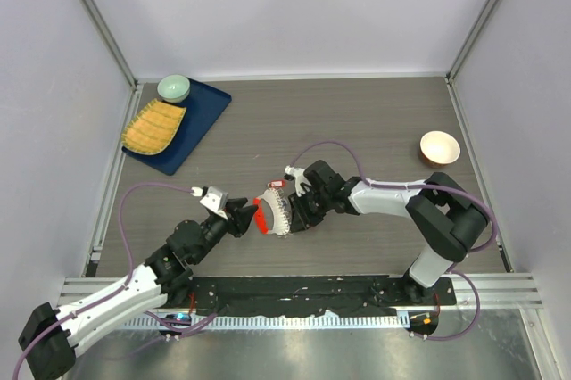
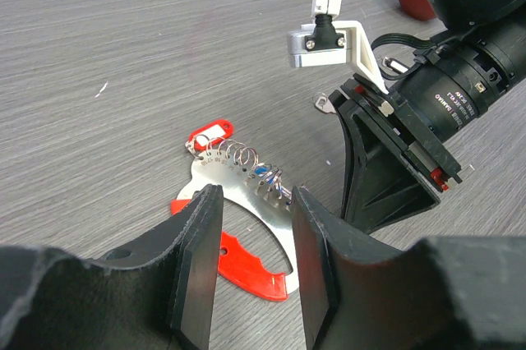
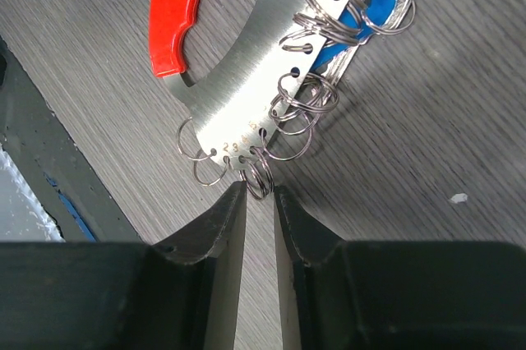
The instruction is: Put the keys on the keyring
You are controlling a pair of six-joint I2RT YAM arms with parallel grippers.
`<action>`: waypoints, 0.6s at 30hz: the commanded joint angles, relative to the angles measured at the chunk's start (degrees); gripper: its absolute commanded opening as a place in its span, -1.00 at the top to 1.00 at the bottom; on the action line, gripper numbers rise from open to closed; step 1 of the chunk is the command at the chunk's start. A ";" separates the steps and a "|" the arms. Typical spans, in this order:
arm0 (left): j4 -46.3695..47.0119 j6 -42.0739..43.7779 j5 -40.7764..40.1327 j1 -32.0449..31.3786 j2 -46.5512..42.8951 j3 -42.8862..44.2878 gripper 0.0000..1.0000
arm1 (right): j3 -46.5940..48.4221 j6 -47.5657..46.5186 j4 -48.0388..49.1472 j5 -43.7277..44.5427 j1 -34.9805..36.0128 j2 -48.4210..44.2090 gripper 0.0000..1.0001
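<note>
Left gripper (image 2: 256, 195) jaws apart, empty, held above the table short of the keyring (image 2: 228, 174); right gripper (image 3: 259, 189) nearly together at split ring (image 3: 260, 171), grip unclear.

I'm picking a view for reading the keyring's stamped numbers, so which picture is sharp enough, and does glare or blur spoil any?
Right wrist: keyring sharp, some digits legible, mild sheen; left wrist: keyring in focus but smaller, left gripper's fingers dark in front; top external: evenly lit, keyring too small.

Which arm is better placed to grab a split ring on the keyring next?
Right. The right tool, jaws narrow, sits at a split ring on the keyring; the left tool gapes wider near the red handle.
</note>
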 commanded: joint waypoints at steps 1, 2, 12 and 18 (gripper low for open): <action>0.94 0.41 0.52 -0.16 -0.59 -0.59 0.15 | 1.48 0.79 0.55 -0.02 0.69 0.45 0.48; 0.94 0.41 0.52 -0.16 -0.42 -0.59 0.14 | 1.57 0.88 0.64 -0.02 0.95 0.53 0.48; 0.67 0.32 0.69 -0.16 -0.86 -0.59 0.14 | 2.71 1.85 -0.15 5.34 2.71 1.76 0.58; 0.76 0.41 0.87 -0.16 -0.68 -0.59 0.14 | 4.03 -0.70 -4.19 8.50 3.07 -0.87 0.91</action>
